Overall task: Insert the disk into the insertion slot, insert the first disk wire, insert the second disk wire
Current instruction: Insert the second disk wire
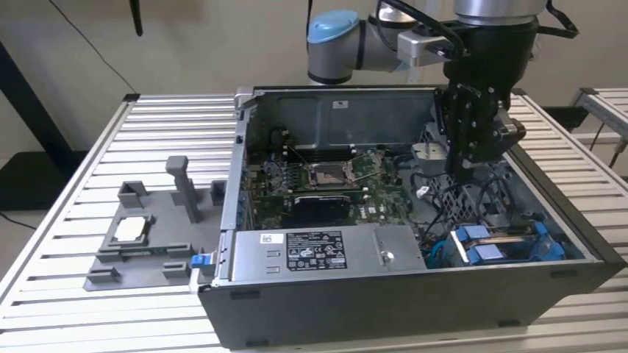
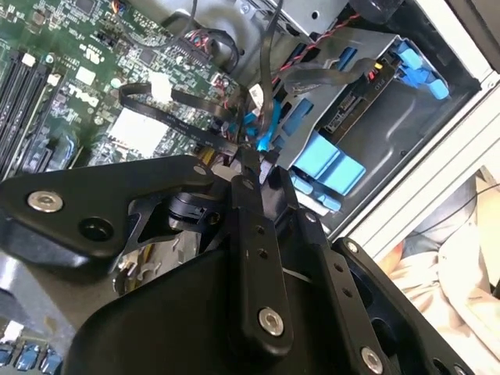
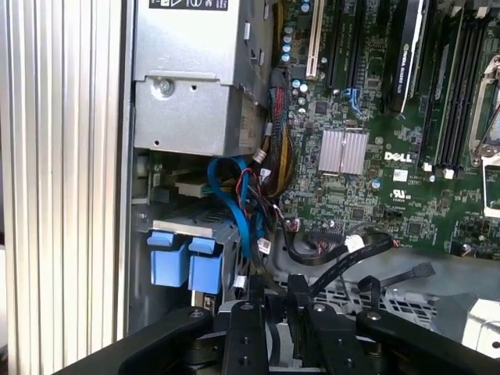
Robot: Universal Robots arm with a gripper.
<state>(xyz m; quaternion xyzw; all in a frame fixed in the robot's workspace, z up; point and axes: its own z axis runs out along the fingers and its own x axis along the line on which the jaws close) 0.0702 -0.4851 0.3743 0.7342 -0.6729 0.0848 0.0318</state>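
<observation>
Grey metal formed one open computer case (image 1: 393,309) on the slatted table (image 1: 167,118) in the exterior view; one arm (image 1: 481,51) was pointed straight down into it, its gripper (image 1: 467,169) near the insertion slot (image 1: 510,237) with two blue tabs (image 1: 478,244). In the second wrist view, one black wire (image 2: 172,117) ran close by the partly open fingers (image 2: 250,211), near one disk (image 2: 344,113) seated in the slot. In the first wrist view, two blue tabs (image 3: 187,262) were seen just beside the gripper (image 3: 275,293).

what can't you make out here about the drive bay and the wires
- Inside of the insertion slot: exterior view, too small to tell what it holds.
- Where the blue cable ends: first wrist view, hidden behind the end effector.
- Part of the motherboard: second wrist view, covered by the end effector's body.
</observation>
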